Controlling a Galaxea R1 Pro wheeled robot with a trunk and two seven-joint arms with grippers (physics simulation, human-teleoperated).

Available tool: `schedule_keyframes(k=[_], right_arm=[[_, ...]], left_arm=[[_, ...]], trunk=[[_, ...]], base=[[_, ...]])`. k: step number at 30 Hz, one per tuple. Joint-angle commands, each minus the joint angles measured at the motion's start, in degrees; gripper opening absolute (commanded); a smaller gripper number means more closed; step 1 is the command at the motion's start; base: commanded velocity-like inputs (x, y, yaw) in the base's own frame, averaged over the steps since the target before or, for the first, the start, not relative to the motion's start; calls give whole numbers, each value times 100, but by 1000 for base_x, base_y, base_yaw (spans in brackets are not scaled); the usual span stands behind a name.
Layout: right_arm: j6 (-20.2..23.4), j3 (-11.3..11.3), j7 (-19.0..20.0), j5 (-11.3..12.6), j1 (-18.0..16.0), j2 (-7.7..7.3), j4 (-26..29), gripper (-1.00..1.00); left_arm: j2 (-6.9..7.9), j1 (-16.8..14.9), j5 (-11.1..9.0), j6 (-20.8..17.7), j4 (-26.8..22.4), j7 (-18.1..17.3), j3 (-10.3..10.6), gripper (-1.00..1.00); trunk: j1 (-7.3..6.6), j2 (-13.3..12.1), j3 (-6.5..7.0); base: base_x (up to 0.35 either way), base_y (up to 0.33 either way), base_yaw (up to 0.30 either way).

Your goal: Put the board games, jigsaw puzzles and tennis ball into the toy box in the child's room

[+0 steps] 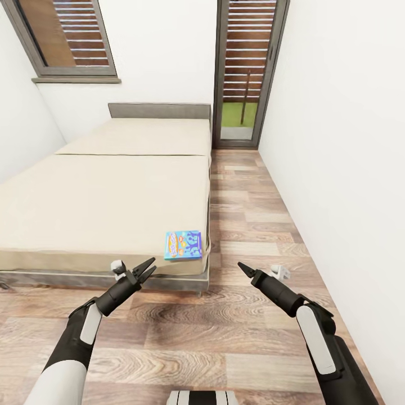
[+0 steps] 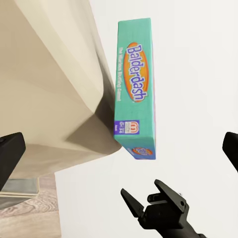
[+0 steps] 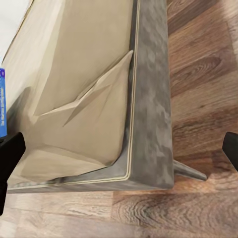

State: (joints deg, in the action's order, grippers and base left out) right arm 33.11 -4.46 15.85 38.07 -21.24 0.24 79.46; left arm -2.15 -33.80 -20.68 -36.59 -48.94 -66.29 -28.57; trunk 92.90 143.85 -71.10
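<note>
Lying at the bed's [image 1: 101, 202] near corner, the small blue board game [image 1: 183, 244]; left gripper [image 1: 147, 270] and right gripper [image 1: 243, 268] both spread wide, empty.

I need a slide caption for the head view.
Small blue board game on the bed corner, both grippers hovering before it.

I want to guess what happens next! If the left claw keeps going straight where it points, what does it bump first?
Probably the small blue game box on the bed's near corner. The open left claw points toward it, though depth is hard to judge.

Home bedroom, low cream bed [image 1: 107, 208], wood-plank floor [image 1: 247, 225], louvred window [image 1: 70, 34]
</note>
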Motion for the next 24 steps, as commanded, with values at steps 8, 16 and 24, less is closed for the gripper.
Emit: schedule_keyframes(k=[8, 16, 24], right_arm=[[3, -28, 20, 16, -3, 90, -11, 100], [3, -36, 21, 23, -3, 73, -10, 100], [2, -31, 22, 25, -3, 64, -10, 100]], left_arm=[[25, -4, 2, -41, -2, -69, -56, 100], [88, -4, -4, -41, -2, -76, -35, 100], [139, -4, -11, -41, -2, -79, -27, 100]], trunk=[[-1, 2, -4], [-1, 2, -4], [-1, 2, -4]], base=[[-37, -42, 0], [-35, -32, 0], [-160, -118, 0]])
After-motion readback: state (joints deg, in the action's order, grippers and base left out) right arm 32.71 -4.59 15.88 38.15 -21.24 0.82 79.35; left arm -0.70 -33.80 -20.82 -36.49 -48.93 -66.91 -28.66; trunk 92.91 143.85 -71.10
